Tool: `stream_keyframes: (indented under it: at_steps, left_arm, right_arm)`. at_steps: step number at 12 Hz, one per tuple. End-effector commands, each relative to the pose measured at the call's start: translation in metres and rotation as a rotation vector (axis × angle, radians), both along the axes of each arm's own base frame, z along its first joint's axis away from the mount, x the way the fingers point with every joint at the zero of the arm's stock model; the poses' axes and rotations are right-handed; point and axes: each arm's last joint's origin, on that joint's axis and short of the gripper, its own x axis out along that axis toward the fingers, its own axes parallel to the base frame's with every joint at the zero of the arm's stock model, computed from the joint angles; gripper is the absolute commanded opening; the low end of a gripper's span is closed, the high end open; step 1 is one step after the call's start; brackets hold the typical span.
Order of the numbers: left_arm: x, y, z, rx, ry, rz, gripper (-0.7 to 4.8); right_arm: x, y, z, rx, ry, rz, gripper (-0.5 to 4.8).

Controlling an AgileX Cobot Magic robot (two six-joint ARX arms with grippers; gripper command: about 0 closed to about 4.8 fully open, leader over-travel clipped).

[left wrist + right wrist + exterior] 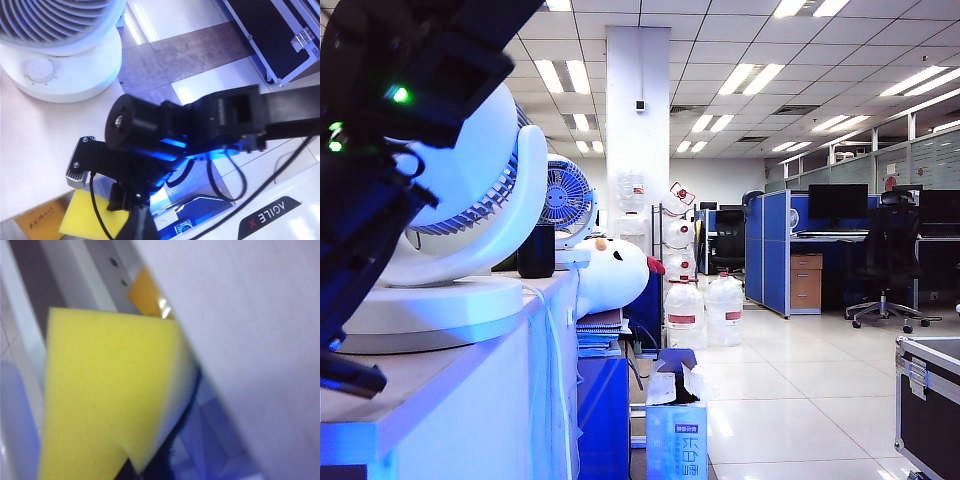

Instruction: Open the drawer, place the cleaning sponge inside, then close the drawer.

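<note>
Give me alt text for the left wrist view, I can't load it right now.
A black robot arm crosses the frame over the edge of a white tabletop, its gripper pointing down at the yellow cleaning sponge. The round base of a white fan stands on the table behind it, and tiled floor with a black equipment case lies beyond.

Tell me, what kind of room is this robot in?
It looks like a big open office. You can see blue desk dividers, a black office chair by a monitor, and rows of ceiling lights. Water jugs stand on the shiny floor.
</note>
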Motion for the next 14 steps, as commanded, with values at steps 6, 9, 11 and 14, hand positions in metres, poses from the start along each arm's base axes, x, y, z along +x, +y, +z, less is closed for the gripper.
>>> stream_keyframes:
  at_steps: [6,9,11,14]
  left_arm:
    - [-0.001,0.0,0.0,0.002,-0.003,-0.003,-0.05]
    - [-0.001,0.0,0.0,0.002,-0.002,-0.003,-0.05]
    - [-0.001,0.0,0.0,0.002,-0.003,-0.002,-0.05]
    - [-0.001,0.0,0.0,0.002,-0.003,-0.002,-0.05]
  right_arm:
    - [0.008,0.008,0.015,0.03,0.002,-0.033,4.3]
    - [0.016,0.007,0.04,0.015,0.007,-0.047,3.87]
    - [0.023,-0.008,0.052,-0.079,0.035,-0.041,-0.02]
    - [0.014,-0.037,0.049,-0.296,0.076,0.131,-0.06]
